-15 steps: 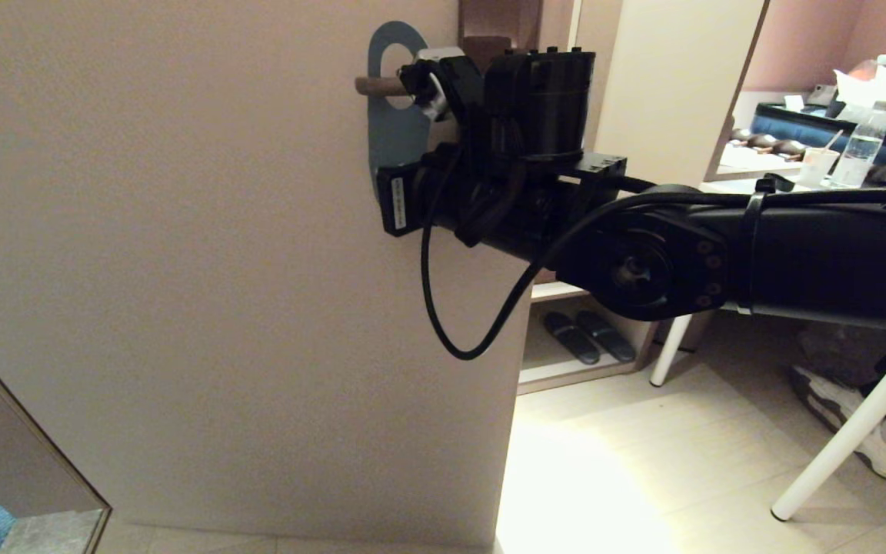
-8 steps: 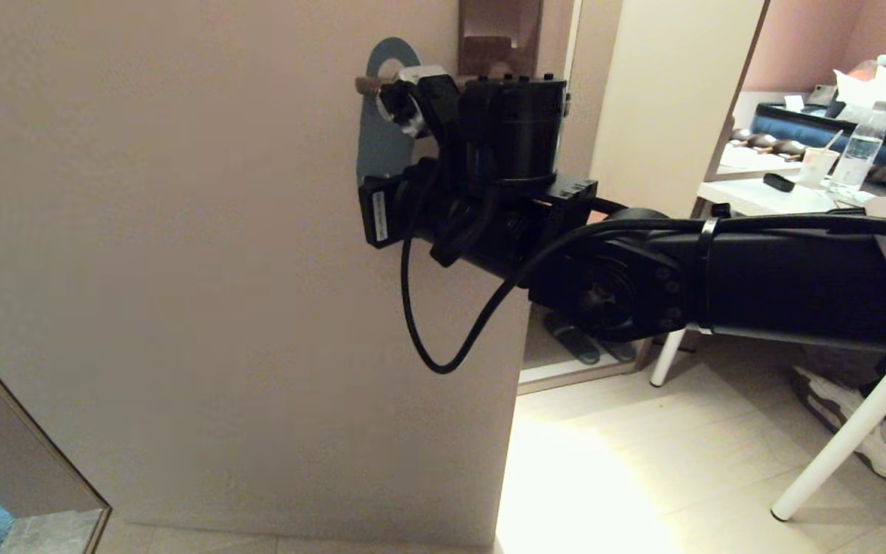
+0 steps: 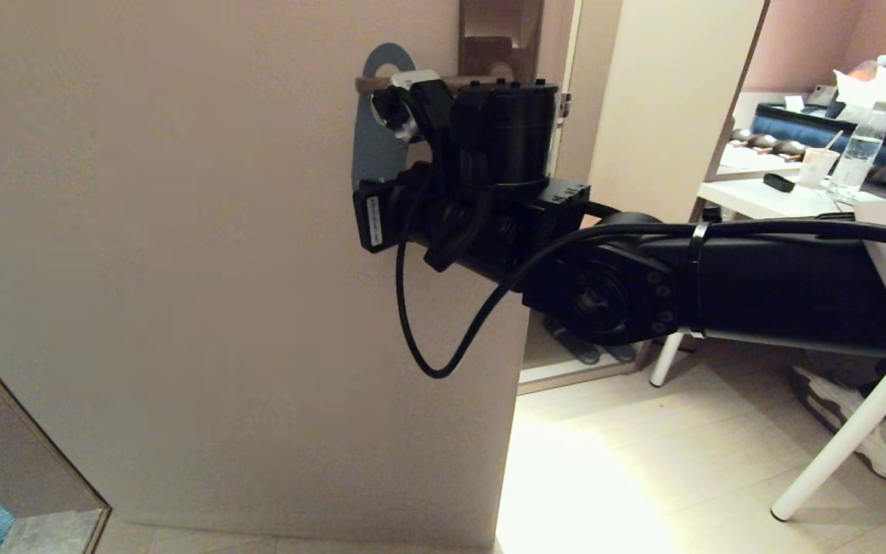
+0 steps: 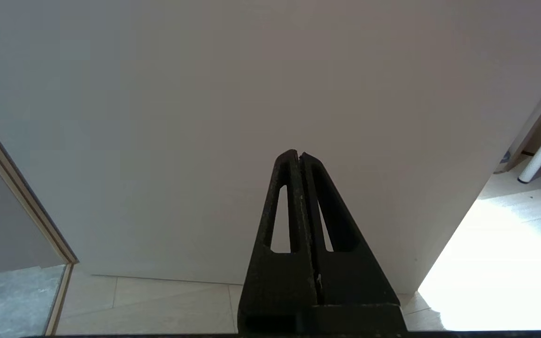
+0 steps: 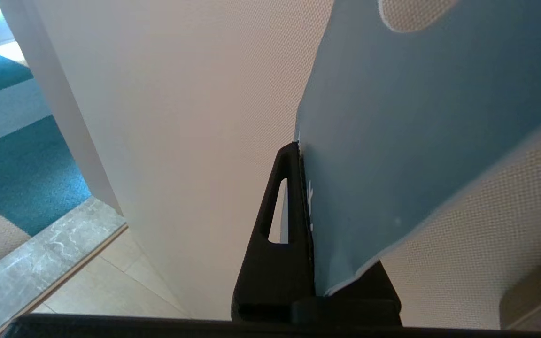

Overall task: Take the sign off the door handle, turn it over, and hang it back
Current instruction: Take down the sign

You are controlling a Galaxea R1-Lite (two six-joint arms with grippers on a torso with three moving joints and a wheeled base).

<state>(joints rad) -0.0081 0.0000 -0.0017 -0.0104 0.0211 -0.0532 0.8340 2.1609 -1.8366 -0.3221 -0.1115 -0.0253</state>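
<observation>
While the head view hides them, right fingers (image 5: 304, 155) pinch the sign (image 5: 421, 122); left fingers (image 4: 299, 157) closed, empty.

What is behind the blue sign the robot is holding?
Behind the sign you can see the pale door; the tip of the door handle pokes through the sign's hole. The right hand is shut on the sign. The arm covers the sign's lower part.

I see a pale door (image 3: 181, 269) filling the view from nine to twelve o'clock. Light tiled floor (image 3: 643, 462) glows at five o'clock. A white table (image 3: 766, 200) with a water bottle (image 3: 858, 154) sits at two o'clock, slippers (image 3: 589, 350) on a low shelf near centre.
</observation>
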